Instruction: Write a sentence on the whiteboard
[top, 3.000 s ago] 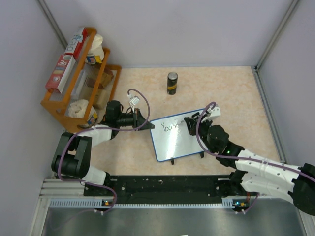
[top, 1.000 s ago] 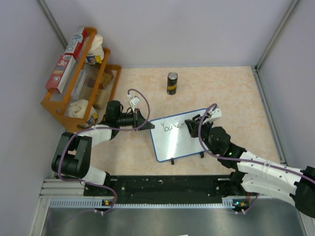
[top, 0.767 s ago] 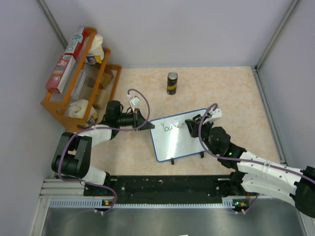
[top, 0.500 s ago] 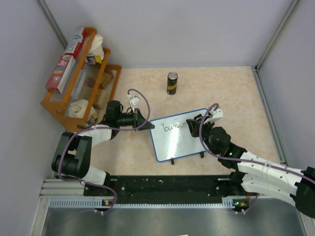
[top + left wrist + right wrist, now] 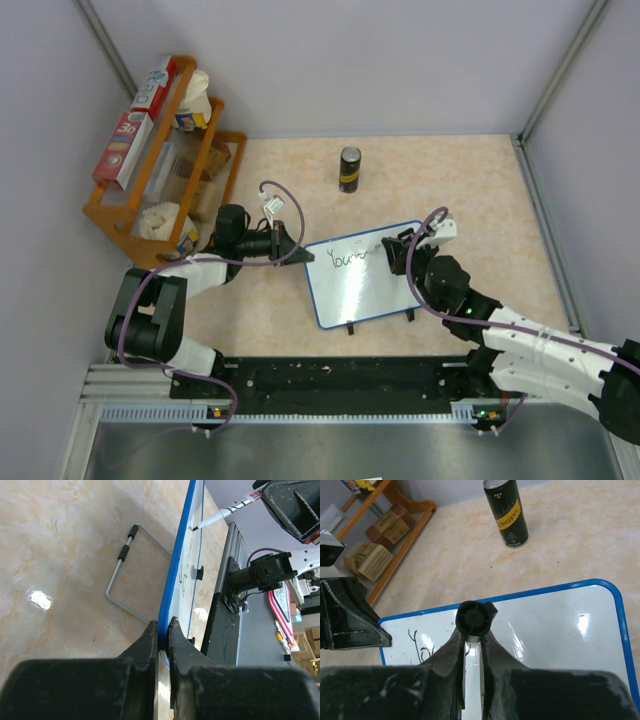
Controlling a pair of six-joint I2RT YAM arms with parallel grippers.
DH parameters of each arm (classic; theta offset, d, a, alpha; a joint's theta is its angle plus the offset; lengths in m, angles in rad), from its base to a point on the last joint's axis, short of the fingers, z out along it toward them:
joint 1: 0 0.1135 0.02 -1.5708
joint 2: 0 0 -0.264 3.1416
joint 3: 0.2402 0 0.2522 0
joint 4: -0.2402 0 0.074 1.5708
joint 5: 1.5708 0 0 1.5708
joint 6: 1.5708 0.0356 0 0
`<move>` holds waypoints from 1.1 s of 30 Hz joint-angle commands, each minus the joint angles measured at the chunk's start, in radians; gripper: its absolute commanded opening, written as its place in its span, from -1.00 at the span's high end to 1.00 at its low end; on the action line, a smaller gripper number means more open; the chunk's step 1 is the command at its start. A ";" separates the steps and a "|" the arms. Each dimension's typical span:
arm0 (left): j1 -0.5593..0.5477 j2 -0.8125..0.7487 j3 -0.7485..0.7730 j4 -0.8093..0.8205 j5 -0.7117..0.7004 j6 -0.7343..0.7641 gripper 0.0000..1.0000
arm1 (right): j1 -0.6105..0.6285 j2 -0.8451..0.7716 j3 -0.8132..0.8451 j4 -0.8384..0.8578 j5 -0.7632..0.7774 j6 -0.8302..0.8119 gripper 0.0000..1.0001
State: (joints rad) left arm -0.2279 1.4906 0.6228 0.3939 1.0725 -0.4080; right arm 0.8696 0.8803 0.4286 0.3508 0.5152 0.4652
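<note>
— Where is the whiteboard?
— On the table, my left gripper clamped on its blue left rim.
— And the right gripper?
— Tight around the marker, tip just right of the sentence, near the far edge; bare white below.

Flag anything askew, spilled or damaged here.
Only the whiteboard sits skewed to the table edges, its left rim pinched by the left gripper. The can stands upright; nothing spilled.
</note>
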 commanded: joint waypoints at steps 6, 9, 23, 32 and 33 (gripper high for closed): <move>-0.007 0.033 -0.017 -0.073 -0.094 0.118 1.00 | -0.017 0.040 0.058 0.010 -0.013 -0.017 1.00; -0.008 0.033 -0.017 -0.073 -0.094 0.118 1.00 | -0.017 0.052 0.058 0.002 -0.043 -0.011 1.00; -0.007 0.036 -0.015 -0.073 -0.095 0.118 1.00 | -0.015 0.014 0.001 -0.064 -0.069 0.018 1.00; -0.008 0.037 -0.015 -0.073 -0.095 0.120 1.00 | -0.017 -0.006 -0.022 -0.091 -0.050 0.020 1.00; -0.008 0.037 -0.015 -0.073 -0.094 0.121 1.00 | -0.017 -0.009 -0.022 -0.093 -0.049 0.015 1.00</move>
State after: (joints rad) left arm -0.2276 1.4937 0.6247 0.3916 1.0721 -0.4080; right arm 0.8673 0.8833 0.4294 0.3122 0.4461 0.4953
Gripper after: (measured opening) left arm 0.089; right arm 0.074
